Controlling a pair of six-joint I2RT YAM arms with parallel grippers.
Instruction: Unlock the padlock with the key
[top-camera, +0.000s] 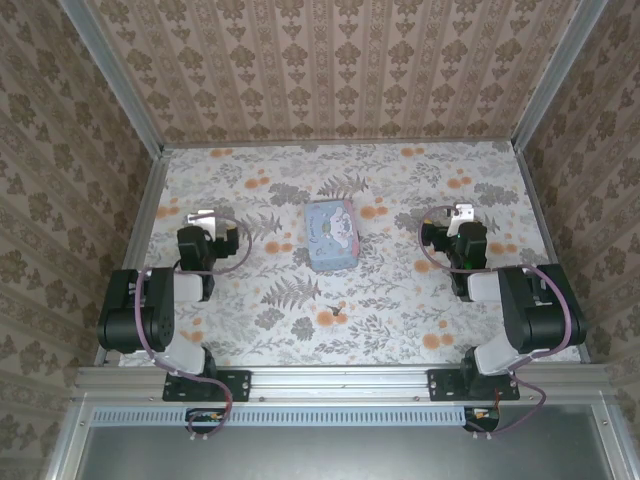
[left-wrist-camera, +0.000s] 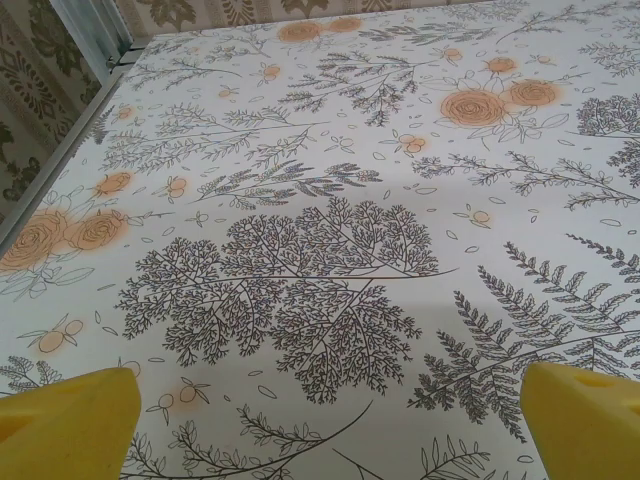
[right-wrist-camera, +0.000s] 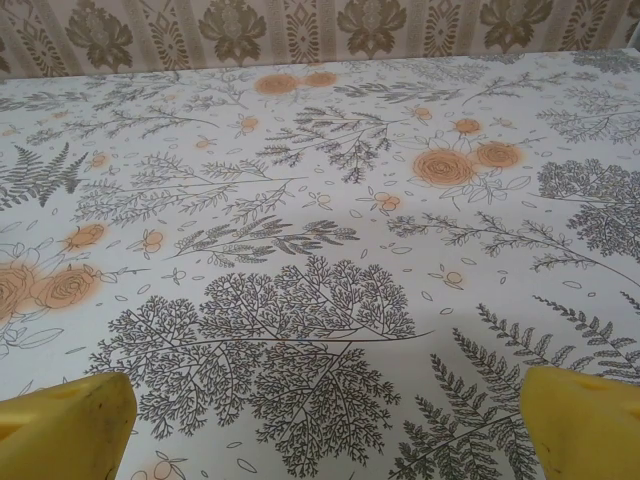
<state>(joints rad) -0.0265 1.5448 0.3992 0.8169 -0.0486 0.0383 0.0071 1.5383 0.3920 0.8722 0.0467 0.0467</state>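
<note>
The pastel-blue cartoon-printed box (top-camera: 330, 235) sits at the middle of the floral-printed surface (top-camera: 420, 300). At 6 o'clock of the box, near it but apart, lies a tiny dark speck. I take it for the tiny blocky dark metal padlock (top-camera: 332, 310) and the tiny thin dark metal key (top-camera: 341, 312) lying touching or just beside each other. They are too small to be sure which end is which.

The left gripper (left-wrist-camera: 325, 425) hangs at 9 o'clock of the box, well apart from it. Its yellow fingers (left-wrist-camera: 65, 425) are spread fully wide with nothing between them. The right gripper (right-wrist-camera: 325, 425) hangs at 3 o'clock of the box, equally wide and equally empty.

The step in hand appears to be the first reach, since nothing is grasped yet. To do it well, each gripper should probably swing inward toward 6 o'clock of the box and come down from straight above. The jaws should narrow before descent, because full spread is far too coarse for such small pieces. One gripper should pinch the padlock by its body, leaving the keyhole free. The other should take the key by its broad end so the blade stays clear. Two pieces lying together may scatter if nudged, and the box should be left untouched.

Count: two arms, two grippers, one box, and one dark speck judged to be one padlock and one key.
</note>
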